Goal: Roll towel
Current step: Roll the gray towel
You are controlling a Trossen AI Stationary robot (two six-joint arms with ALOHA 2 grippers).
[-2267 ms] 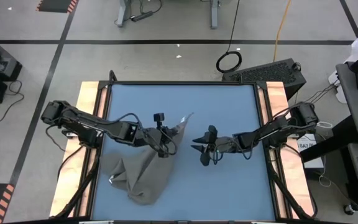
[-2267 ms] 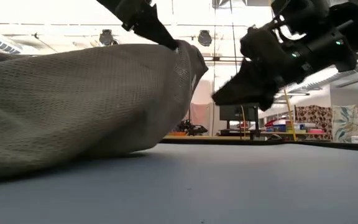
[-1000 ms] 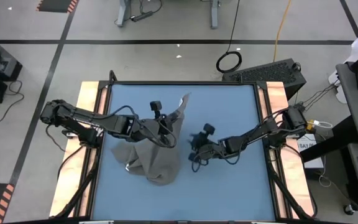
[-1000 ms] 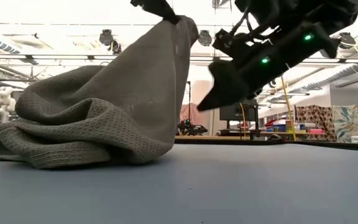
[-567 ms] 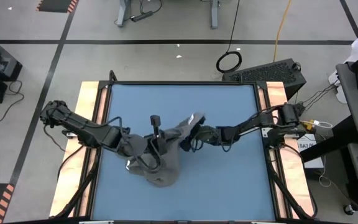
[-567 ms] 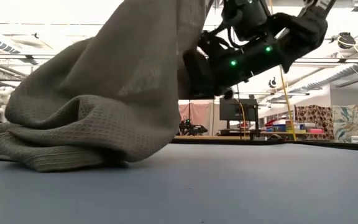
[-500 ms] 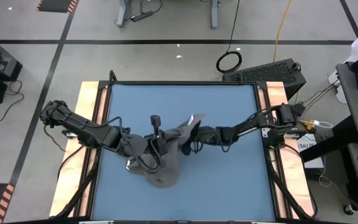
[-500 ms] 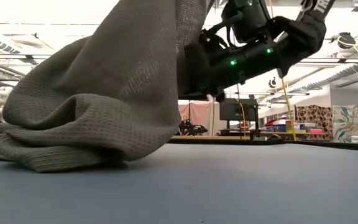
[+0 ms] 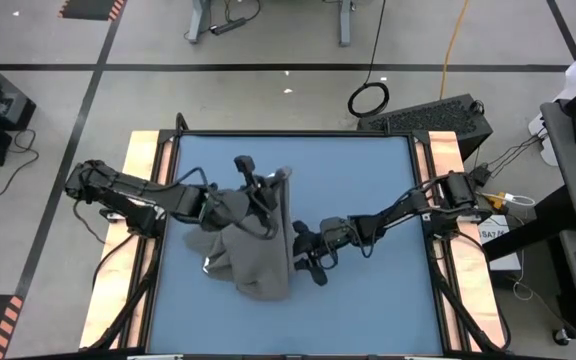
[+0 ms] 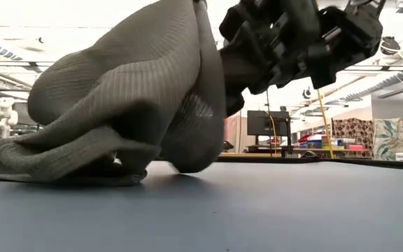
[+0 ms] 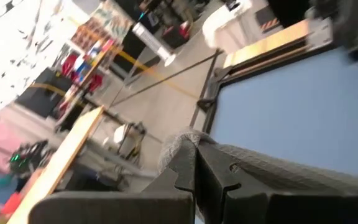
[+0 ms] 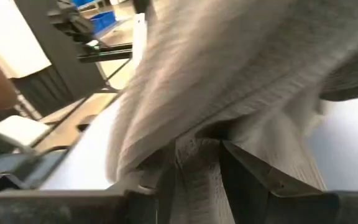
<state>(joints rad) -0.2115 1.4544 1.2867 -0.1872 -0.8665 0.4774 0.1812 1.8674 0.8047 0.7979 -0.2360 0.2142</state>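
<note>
The towel [image 9: 248, 250] sits bunched on the table [image 9: 368, 180], left of centre and nearer the front edge than the back — one part lifted off the surface, the rest heaped below it. The left gripper [image 9: 280, 178] is above the heap on its back side, clamped on the raised corner. The right gripper [image 9: 296, 250] comes in from the right edge and meets the towel's right flank, cloth between its fingers [image 12: 260, 177]. Both arms stretch inward from opposite side edges — the right half of the table carries only the right arm.
</note>
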